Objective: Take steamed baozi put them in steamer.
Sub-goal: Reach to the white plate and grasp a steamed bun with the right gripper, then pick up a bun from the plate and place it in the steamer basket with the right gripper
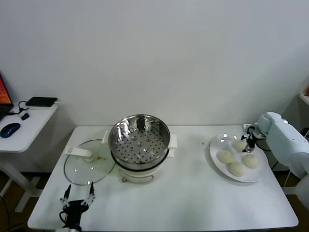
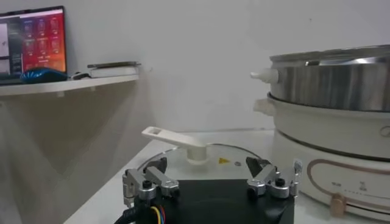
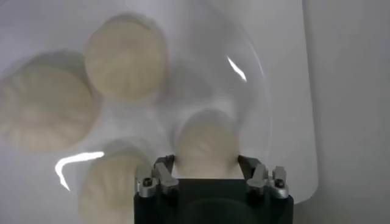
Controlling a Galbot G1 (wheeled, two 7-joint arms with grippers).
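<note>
four steamed baozi [image 1: 238, 158] sit on a white plate [image 1: 216, 155] at the 3 o'clock side of the white table [image 1: 193, 203]. they are round, off-white and smooth, with faint pleats running to the top, and have no clear long axis. on the plate they lie at roughly 12, 3, 6 and 9 o'clock, close together.

the right gripper [image 1: 249, 144] is down over the 12 o'clock bun [image 3: 206, 145]. the right wrist view shows its two fingers [image 3: 159, 175] set on either side of that bun, just beside or touching its flanks; whether they are squeezing it cannot be told. the bun rests on the plate.

the steamer [image 1: 139, 138] stands at the table's centre, a shiny steel basket with a holed floor on a white pot base, with no buns in it. its side handles point to 3 and 9 o'clock.

a glass lid [image 1: 89, 164] lies flat at the steamer's 9 o'clock, its white handle tipped toward the same side.

the left gripper [image 1: 77, 200] waits at the table's 7 o'clock edge, fingers spread wide.

the head and left wrist views show the pot base's front panel [image 2: 341, 182] and a lit screen [image 2: 31, 41] over the side desk [image 2: 67, 85]. only the right wrist view shows the bun pleats.
</note>
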